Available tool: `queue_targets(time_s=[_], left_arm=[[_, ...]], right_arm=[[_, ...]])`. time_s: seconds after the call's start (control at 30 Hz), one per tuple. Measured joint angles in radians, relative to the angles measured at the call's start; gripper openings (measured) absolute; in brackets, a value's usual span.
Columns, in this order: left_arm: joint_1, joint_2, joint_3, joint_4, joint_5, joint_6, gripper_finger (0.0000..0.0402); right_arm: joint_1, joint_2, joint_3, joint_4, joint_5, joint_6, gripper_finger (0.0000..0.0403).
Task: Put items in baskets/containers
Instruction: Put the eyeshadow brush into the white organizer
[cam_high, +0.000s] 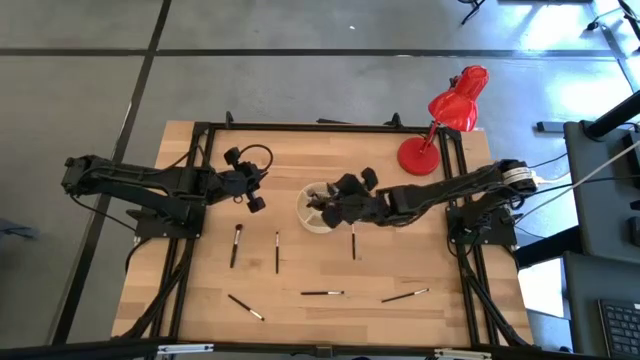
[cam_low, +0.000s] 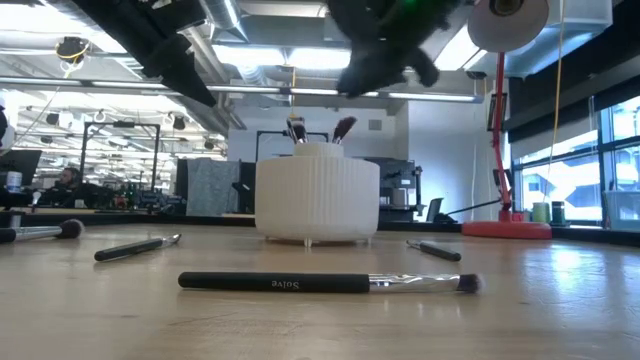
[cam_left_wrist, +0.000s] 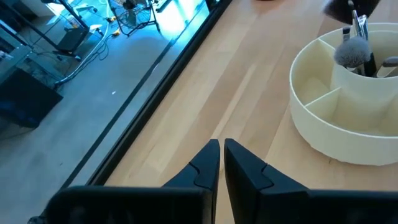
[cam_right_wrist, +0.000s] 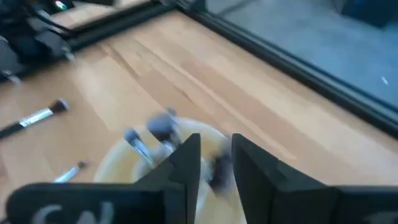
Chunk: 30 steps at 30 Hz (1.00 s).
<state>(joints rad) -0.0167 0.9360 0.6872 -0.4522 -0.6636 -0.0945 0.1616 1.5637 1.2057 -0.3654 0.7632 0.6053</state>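
The cream round container (cam_high: 318, 208) with inner dividers stands mid-table; it also shows in the low view (cam_low: 317, 200). Several brushes stand in its centre cup (cam_left_wrist: 356, 46), bristles up (cam_low: 343, 128). My right gripper (cam_high: 326, 204) hovers over the container, its fingers (cam_right_wrist: 216, 142) a little apart above the cup, with a blurred dark brush head below the gap. My left gripper (cam_high: 255, 203) waits to the left of the container, fingers shut (cam_left_wrist: 221, 146). Several dark-handled brushes lie flat on the table: (cam_high: 236, 245), (cam_high: 277, 252), (cam_high: 353, 242), and others nearer the near edge (cam_high: 322, 293).
A red desk lamp stands with its round base (cam_high: 418, 156) at the far right, behind my right arm. A black frame (cam_high: 190, 200) runs around the table top. One brush marked "Solve" (cam_low: 330, 284) lies close to the near edge. Bare wood lies between the scattered brushes.
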Motion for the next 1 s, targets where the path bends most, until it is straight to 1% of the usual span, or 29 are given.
queue_targets(time_s=[0.07,0.17,0.27,0.37,0.47,0.57,0.7,0.8,0.9,1.0], left_arm=[[0.000,0.000,0.000,0.000,0.000,-0.006,0.0025],[0.000,0.000,0.000,0.000,0.000,-0.008,0.0030],[0.000,0.000,0.000,0.000,0.000,-0.008,0.0033],[0.000,0.000,0.000,0.000,0.001,-0.008,0.0033],[0.000,0.000,0.000,0.000,0.001,-0.007,0.0033],[0.000,0.000,0.000,0.000,0.001,-0.006,0.0033],[0.000,0.000,0.000,-0.002,0.002,-0.007,0.0033],[0.000,0.000,0.000,-0.019,0.002,-0.007,0.0033],[0.000,0.000,0.000,-0.024,-0.001,-0.006,0.0033],[0.000,0.000,0.000,-0.024,-0.015,-0.006,0.0033]], right_arm=[[-0.001,-0.039,0.000,-0.115,-0.013,0.120,0.0096],[-0.024,-0.066,0.000,-0.304,-0.081,0.302,0.0094],[-0.048,-0.065,0.000,-0.448,-0.185,0.406,0.0094],[-0.069,-0.034,0.000,-0.523,-0.270,0.465,0.0094],[-0.080,0.039,0.000,-0.513,-0.349,0.470,0.0094],[-0.079,0.123,0.000,-0.452,-0.412,0.460,0.0094],[-0.075,0.225,0.000,-0.375,-0.423,0.452,0.0094],[-0.070,0.272,0.000,-0.352,-0.448,0.453,0.0102],[-0.059,0.293,0.000,-0.331,-0.459,0.433,0.0119],[-0.046,0.295,0.000,-0.306,-0.440,0.411,0.0141]])
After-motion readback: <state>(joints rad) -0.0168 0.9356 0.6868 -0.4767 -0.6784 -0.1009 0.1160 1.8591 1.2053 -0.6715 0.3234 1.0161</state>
